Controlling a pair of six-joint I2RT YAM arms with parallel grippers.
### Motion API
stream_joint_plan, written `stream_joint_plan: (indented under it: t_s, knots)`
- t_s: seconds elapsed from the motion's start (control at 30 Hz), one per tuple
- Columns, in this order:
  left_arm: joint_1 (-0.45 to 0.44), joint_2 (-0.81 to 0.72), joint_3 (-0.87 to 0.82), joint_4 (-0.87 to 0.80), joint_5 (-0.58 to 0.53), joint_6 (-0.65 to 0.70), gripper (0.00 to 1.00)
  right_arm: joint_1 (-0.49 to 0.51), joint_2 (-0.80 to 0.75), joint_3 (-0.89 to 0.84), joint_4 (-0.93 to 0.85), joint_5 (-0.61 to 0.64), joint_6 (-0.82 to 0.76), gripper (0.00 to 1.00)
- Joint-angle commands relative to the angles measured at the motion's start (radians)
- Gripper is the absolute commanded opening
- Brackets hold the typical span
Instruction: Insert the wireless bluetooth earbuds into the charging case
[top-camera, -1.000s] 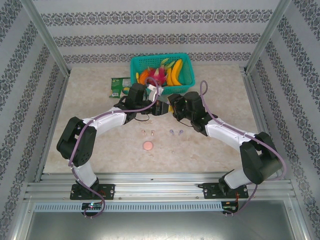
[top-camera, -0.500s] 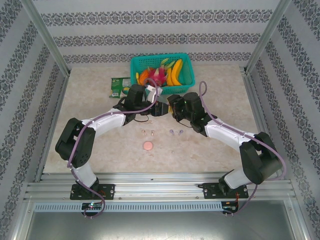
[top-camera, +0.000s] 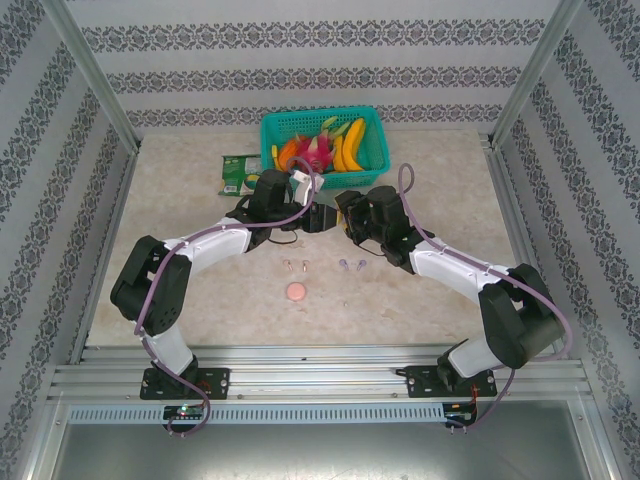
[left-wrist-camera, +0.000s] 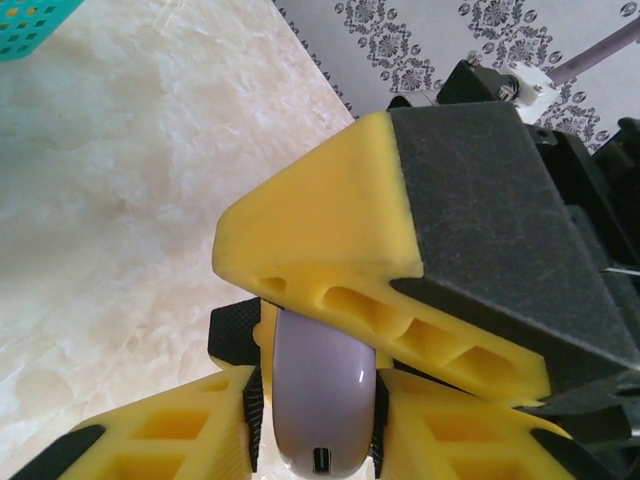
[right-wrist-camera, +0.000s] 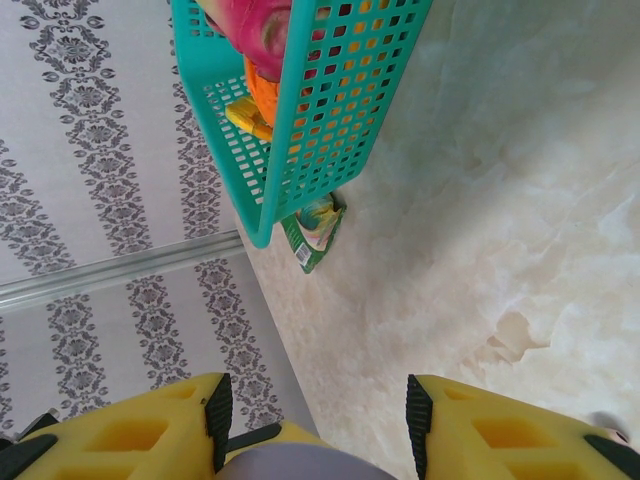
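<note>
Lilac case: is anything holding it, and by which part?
Pads of the left hand clamp the case on two sides near its port; it also sits between fingers of the right hand.

Left arm (top-camera: 205, 243) and right arm (top-camera: 455, 265): white shells, black joints.
A purple cable (top-camera: 404, 190) loops along each arm, over bulky black elbows; the fingers (left-wrist-camera: 330, 230) are yellow wedges with hollow cells, faced with black ribbed pads (right-wrist-camera: 218, 415).

Counts by kind
Counted: 2 pink earbuds (top-camera: 287, 265), 2 lilac earbuds (top-camera: 343, 264), 1 pink case (top-camera: 296, 292), 1 lilac case (left-wrist-camera: 322, 400), 1 basket (top-camera: 268, 135), 1 packet (top-camera: 238, 172).
</note>
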Motion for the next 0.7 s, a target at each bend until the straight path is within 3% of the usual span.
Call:
stream_joint_plan:
  t_s: [0.0, 0.37, 0.4, 0.53, 0.67]
  knots:
    - [0.017, -0.017, -0.006, 0.065, -0.008, -0.017, 0.29, -0.002, -0.005, -0.013, 0.024, -0.003, 0.011, 0.37]
    - [0.017, -0.008, -0.005, 0.099, 0.002, -0.044, 0.01, -0.004, -0.011, -0.013, 0.027, -0.02, 0.013, 0.39]
    - [0.017, -0.006, -0.005, 0.102, 0.003, -0.048, 0.0, -0.006, -0.012, -0.012, 0.028, -0.021, 0.011, 0.43]
    - [0.019, -0.003, -0.013, 0.116, 0.001, -0.063, 0.0, -0.044, -0.035, -0.008, 0.026, -0.04, -0.015, 0.74]
    - [0.028, -0.006, -0.02, 0.116, 0.01, -0.068, 0.0, -0.115, -0.126, -0.039, -0.014, -0.052, -0.112, 0.8]
